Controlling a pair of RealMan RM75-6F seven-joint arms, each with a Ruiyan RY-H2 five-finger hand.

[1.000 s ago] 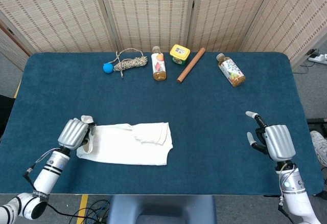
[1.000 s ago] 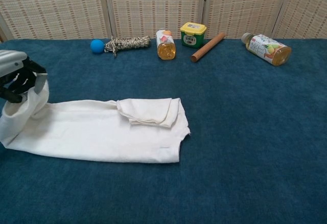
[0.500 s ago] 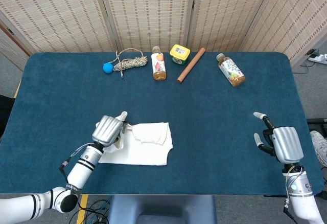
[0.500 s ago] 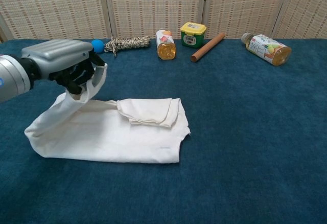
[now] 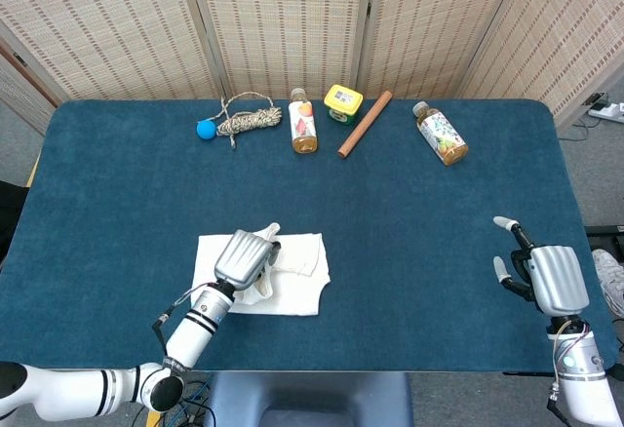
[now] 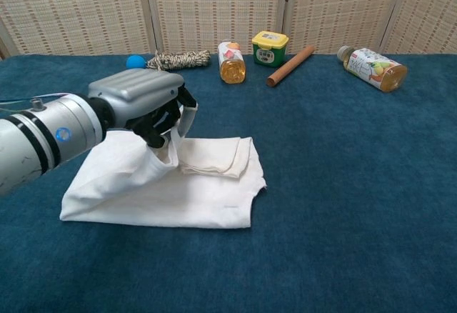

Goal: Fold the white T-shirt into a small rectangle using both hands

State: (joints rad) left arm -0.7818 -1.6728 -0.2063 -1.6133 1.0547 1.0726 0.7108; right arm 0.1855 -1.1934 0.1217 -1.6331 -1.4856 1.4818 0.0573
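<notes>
The white T-shirt [image 5: 297, 289] [image 6: 214, 199] lies partly folded on the blue table, near its front edge and left of centre. My left hand [image 5: 244, 256] [image 6: 143, 106] grips the shirt's left end and holds it raised over the middle of the cloth, so that end drapes back across the rest. A smaller folded flap [image 6: 214, 154] lies on the shirt's far right part. My right hand [image 5: 546, 276] hovers open at the table's right front, far from the shirt, and shows only in the head view.
Along the far edge lie a blue ball [image 5: 205, 129], a coil of rope [image 5: 249, 120], an orange juice bottle [image 5: 303, 123], a yellow-lidded jar [image 5: 343, 102], a brown wooden rod [image 5: 365, 123] and another bottle [image 5: 441, 135]. Woven screens stand behind the table.
My left hand has carried the shirt's left end rightward, from the table's left side to above the shirt's middle. The right hand drifted slightly right and toward the front edge.
</notes>
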